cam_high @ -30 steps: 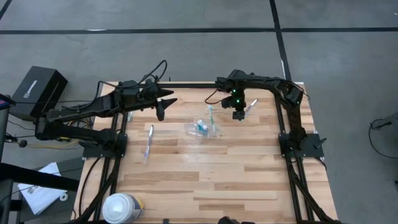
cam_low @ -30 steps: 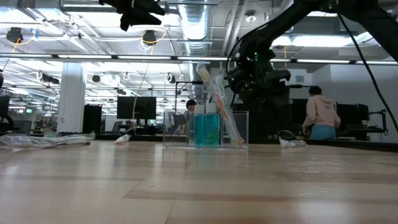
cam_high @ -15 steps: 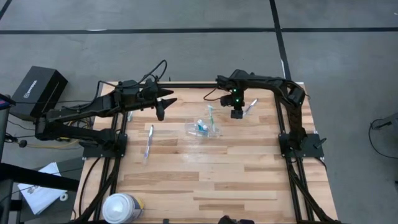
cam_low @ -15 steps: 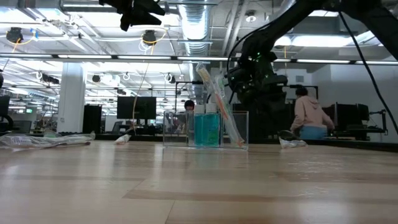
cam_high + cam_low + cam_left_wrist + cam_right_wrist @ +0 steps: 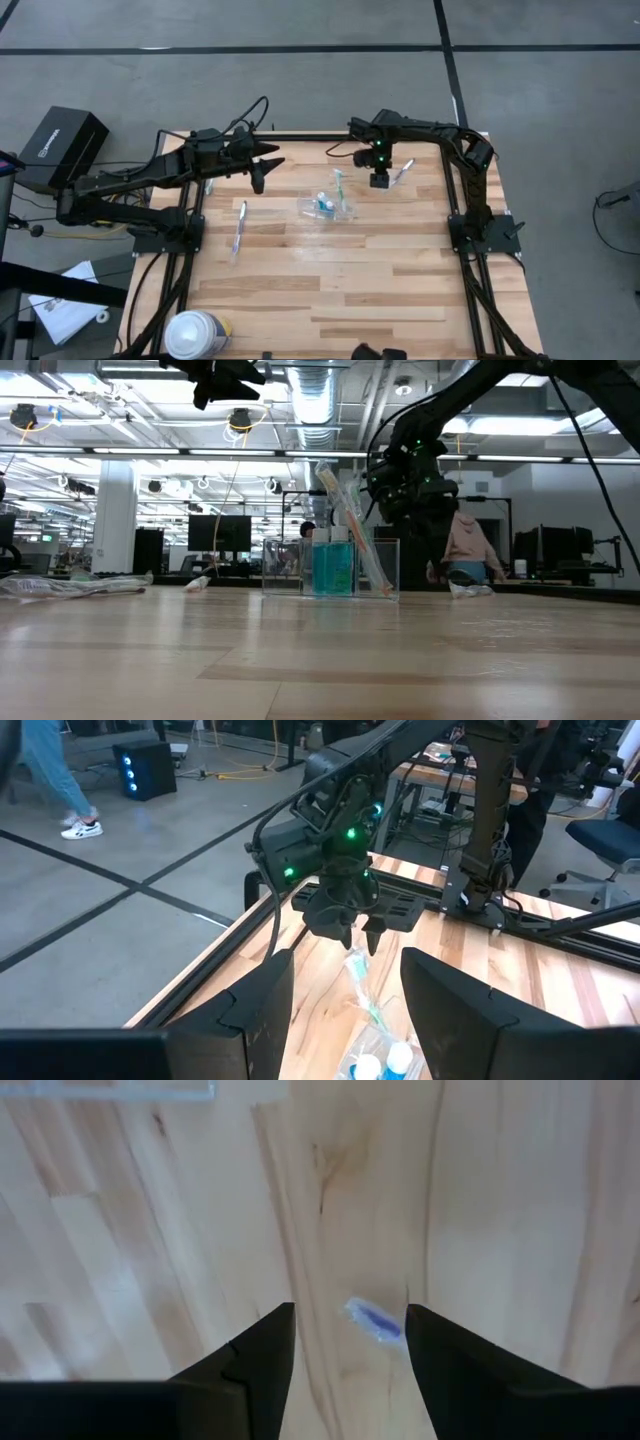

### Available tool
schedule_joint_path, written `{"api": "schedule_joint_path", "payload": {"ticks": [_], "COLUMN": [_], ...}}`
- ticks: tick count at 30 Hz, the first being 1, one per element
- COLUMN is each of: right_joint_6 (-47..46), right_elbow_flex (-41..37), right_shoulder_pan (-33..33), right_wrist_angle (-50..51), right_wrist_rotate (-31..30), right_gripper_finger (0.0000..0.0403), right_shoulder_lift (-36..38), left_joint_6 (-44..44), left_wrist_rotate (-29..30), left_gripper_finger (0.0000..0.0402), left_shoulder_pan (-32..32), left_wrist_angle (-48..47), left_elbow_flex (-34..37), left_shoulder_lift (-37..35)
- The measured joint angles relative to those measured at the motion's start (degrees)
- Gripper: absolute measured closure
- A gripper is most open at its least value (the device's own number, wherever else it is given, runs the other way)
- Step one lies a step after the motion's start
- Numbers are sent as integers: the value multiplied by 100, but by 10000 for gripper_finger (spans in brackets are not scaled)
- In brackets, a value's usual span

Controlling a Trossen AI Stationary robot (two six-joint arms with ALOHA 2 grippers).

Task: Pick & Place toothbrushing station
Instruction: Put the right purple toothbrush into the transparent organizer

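One clear cup (image 5: 328, 207) mid-table holds a toothbrush (image 5: 339, 183) and two tubes (image 5: 323, 205). I see two more brushes: one (image 5: 239, 228) left, another (image 5: 402, 173) beside my right gripper (image 5: 379, 181), parted, empty. Left gripper (image 5: 259, 176) parted, empty. One white canister (image 5: 196, 333) at the near edge.

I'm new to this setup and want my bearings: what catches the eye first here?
The clear cup in the middle of the wooden table, holding a toothbrush and blue tubes. The right gripper hangs open just beyond it, over a toothbrush lying near the far edge. The left gripper waits open to the cup's left, with another toothbrush lying on the table near it.
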State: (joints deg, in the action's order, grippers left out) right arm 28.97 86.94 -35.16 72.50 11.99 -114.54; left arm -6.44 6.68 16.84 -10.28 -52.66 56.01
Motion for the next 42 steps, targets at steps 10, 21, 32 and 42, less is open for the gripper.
{"api": "schedule_joint_path", "payload": {"ticks": [10, 21, 32, 42], "right_joint_6": [101, 144, 166, 310], "right_elbow_flex": [0, -388, -654, -1383], "right_shoulder_pan": [-37, -101, -190, -334], "right_wrist_angle": [-316, 45, -428, -532], "right_wrist_rotate": [16, 149, 145, 102], "right_gripper_finger": [221, 221, 221, 222], "right_shoulder_lift": [-2, -4, -9, -11], "left_joint_6": [0, 0, 0, 3], "left_wrist_rotate": [20, 17, -2, 4], "left_gripper_finger": [220, 220, 220, 220], "left_shoulder_pan": [0, 2, 259, 363], "left_wrist_angle": [-43, -132, -132, -130], "left_elbow_flex": [0, 0, 1, 4], "left_shoulder_lift": [0, 0, 0, 0]}}
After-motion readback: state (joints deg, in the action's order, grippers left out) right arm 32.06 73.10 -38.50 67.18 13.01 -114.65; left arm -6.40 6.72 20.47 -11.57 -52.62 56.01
